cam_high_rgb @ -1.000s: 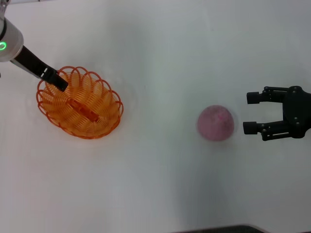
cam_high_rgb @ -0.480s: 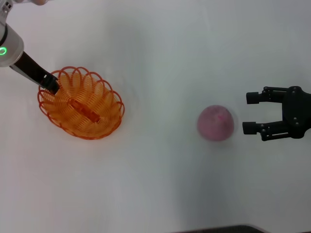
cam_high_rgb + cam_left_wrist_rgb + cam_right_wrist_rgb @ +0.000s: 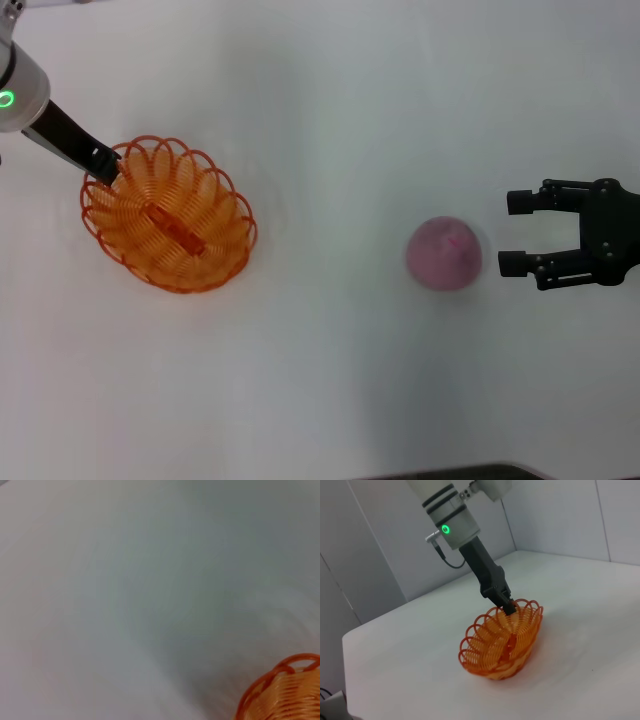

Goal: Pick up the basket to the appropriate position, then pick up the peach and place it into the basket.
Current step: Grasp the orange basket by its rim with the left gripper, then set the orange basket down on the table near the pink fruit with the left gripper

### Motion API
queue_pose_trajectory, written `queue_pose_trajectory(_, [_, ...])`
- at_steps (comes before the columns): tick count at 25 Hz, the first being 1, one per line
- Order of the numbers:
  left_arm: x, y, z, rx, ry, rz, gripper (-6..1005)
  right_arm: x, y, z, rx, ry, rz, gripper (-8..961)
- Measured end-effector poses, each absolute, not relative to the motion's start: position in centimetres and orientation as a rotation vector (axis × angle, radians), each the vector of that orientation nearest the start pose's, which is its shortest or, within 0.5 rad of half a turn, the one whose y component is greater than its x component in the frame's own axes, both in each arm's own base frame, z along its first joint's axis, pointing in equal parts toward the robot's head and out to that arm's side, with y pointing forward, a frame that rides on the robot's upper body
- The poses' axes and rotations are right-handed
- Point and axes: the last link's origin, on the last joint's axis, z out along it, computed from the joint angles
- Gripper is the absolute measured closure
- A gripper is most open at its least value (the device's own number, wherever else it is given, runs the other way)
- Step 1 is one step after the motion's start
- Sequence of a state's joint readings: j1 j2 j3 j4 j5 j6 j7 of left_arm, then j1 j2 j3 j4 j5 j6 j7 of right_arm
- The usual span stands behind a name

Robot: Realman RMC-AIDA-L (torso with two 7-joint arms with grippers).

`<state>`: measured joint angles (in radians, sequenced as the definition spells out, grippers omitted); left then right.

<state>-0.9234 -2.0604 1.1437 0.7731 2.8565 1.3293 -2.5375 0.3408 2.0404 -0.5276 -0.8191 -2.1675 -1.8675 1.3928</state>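
The orange wire basket (image 3: 168, 215) sits at the left of the white table. My left gripper (image 3: 105, 165) is at its far-left rim, its fingers close together on the wire loops; the right wrist view shows it (image 3: 508, 608) pinching the rim of the basket (image 3: 500, 642), with that end slightly raised. A piece of the basket rim (image 3: 280, 690) shows in the left wrist view. The pink peach (image 3: 444, 253) lies on the table at the right. My right gripper (image 3: 513, 232) is open just to the right of the peach, apart from it.
The white table (image 3: 320, 100) stretches between basket and peach. Its front edge shows as a dark strip (image 3: 450, 473) at the bottom. Grey walls (image 3: 570, 515) stand behind the table in the right wrist view.
My left gripper has drawn back up and to the left, from over the basket's inside to its rim. The basket has shifted slightly. Peach and right gripper have not moved.
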Motion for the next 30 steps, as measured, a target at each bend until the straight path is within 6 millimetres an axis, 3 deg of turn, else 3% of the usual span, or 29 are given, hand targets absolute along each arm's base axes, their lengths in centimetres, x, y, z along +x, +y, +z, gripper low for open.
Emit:
queue_pose_trajectory(7, [-19.4,41.5,1.3,-2.454,-1.127,0.571,903,31.5,25.5,4.9,-2.78,0.745,0.635,25])
queue_pose_trajectory(17, [-16.1,41.0,5.3,-2.449,-1.081,0.507,936,31.4,25.6,4.9,-2.782,0.737,0.638,25])
queue_pose_trajectory(30, [-15.4,40.8,4.7,-2.379,-1.184,0.418,931,31.2,25.8,5.1,-2.78,0.743,0.634,25])
